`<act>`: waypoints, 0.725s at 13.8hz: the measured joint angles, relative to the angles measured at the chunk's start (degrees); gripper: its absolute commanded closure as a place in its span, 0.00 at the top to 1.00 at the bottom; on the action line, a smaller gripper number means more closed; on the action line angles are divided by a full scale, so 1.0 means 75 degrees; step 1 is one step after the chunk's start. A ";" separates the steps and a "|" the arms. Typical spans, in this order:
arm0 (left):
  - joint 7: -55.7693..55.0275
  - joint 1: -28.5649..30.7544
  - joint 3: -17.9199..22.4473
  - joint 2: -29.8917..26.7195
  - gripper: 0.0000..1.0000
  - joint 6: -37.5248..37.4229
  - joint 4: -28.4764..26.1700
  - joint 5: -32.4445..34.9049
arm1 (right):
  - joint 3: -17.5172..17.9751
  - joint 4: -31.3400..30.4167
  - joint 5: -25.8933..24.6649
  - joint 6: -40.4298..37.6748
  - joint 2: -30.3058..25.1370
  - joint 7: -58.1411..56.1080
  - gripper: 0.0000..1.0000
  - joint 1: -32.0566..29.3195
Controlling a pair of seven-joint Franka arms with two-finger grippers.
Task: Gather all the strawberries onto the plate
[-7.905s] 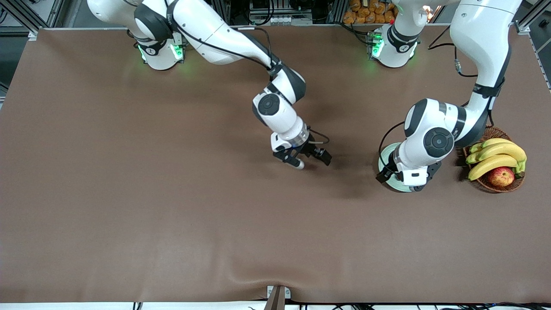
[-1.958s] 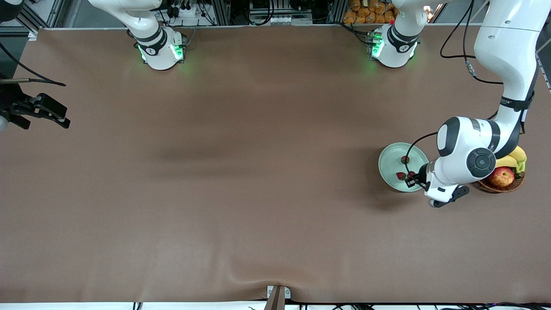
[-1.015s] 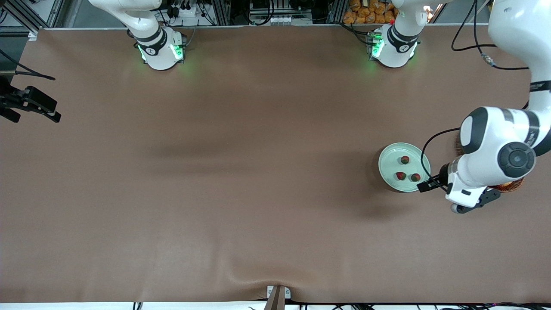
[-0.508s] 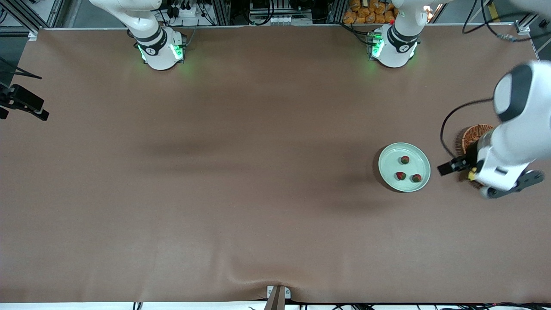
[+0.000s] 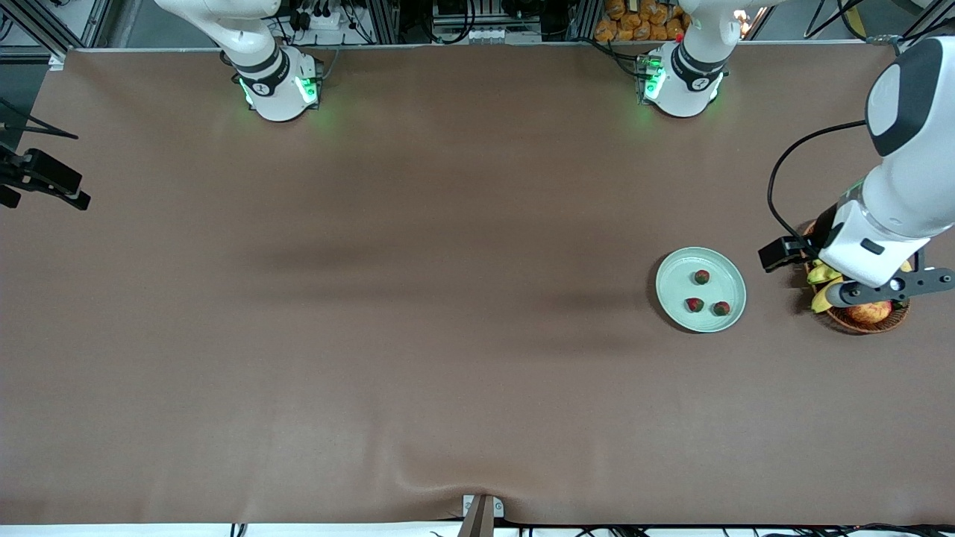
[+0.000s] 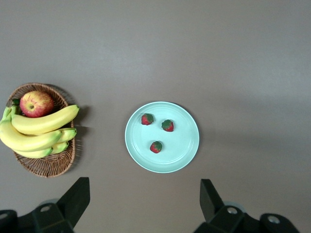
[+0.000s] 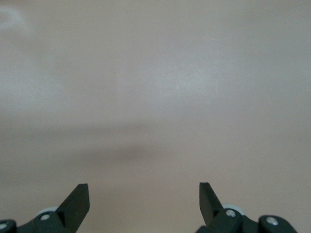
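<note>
Three strawberries (image 5: 701,277) (image 5: 694,304) (image 5: 721,307) lie in the pale mint-green plate (image 5: 675,280) toward the left arm's end of the table. In the left wrist view the strawberries (image 6: 147,119) (image 6: 167,125) (image 6: 156,146) sit in the plate (image 6: 182,148). My left gripper (image 5: 797,253) (image 6: 144,187) is open and empty, raised high over the gap between the plate and the basket. My right gripper (image 5: 46,200) (image 7: 144,187) is open and empty, over bare table at the right arm's end.
A brown wicker basket (image 5: 858,322) (image 6: 51,167) with bananas (image 5: 819,273) (image 6: 41,130) and a red-yellow apple (image 5: 869,312) (image 6: 35,103) stands beside the plate, toward the left arm's end. The left arm partly covers it in the front view.
My left gripper has risen and drawn away from the plate to over the basket's edge, leaving three strawberries in the plate. My right gripper has risen and moved far toward the right arm's end.
</note>
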 measured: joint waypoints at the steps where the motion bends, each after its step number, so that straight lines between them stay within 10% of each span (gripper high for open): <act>1: 0.0339 0.0005 -0.0015 -0.0032 1.00 -0.0073 0.0016 -0.0187 | 0.0010 0.0000 0.0000 -0.0012 0.0005 0.0000 1.00 0.0012; 10: 0.2573 0.0461 -0.0017 -0.0513 1.00 -0.0752 -0.0004 -0.1073 | 0.0048 -0.0001 0.0000 -0.0131 0.0073 -0.0003 1.00 0.0056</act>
